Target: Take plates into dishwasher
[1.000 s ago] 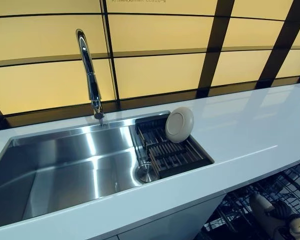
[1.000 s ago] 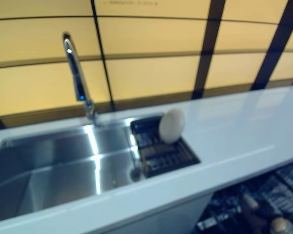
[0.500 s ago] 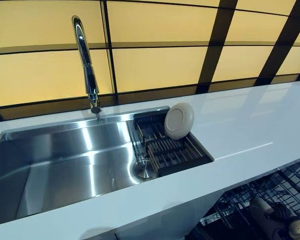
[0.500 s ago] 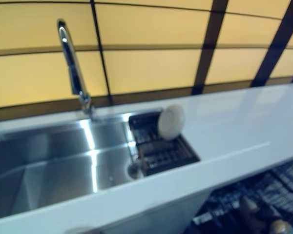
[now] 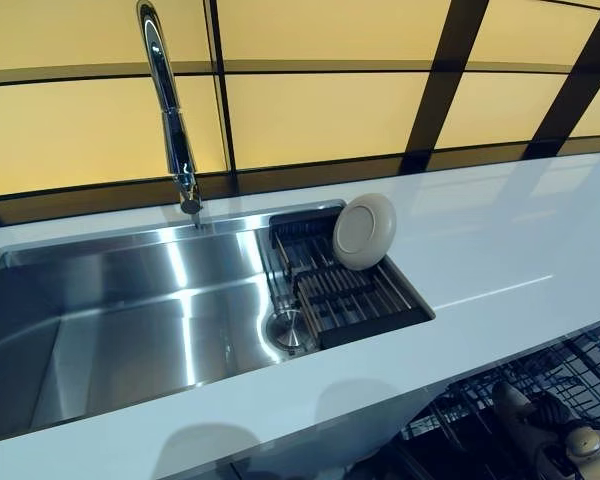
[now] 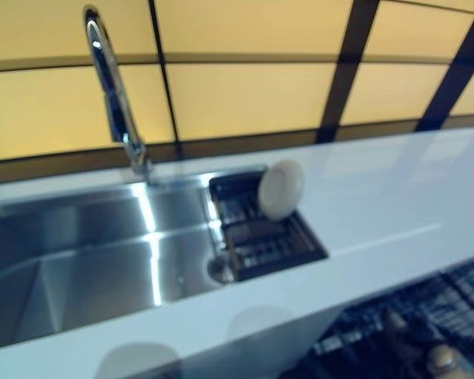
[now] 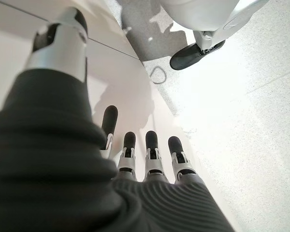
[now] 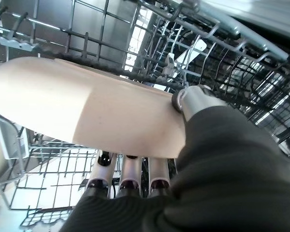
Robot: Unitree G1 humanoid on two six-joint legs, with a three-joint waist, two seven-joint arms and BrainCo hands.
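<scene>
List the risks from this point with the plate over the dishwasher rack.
1. The right hand pinches the plate by its edge, with thumb on top and fingers beneath; it might slip or tilt out.
2. The rack has dense wire tines close around the plate, so its rim may knock one on the way in.
3. Another plate leans upright in the sink rack; a careless reach could topple it.

The sink [image 5: 130, 320] and tap [image 5: 170, 110] are polished, mirror-bright metal. The counter [image 5: 500, 250] is smooth, glossy white. A matt beige plate [image 5: 364, 231] stands in a dark slatted tray [image 5: 355, 300]. Pinched between thumb and fingers, a second plate [image 8: 87, 113] looks equally matt, with a thin wire rack [image 8: 150, 43] beyond.
</scene>
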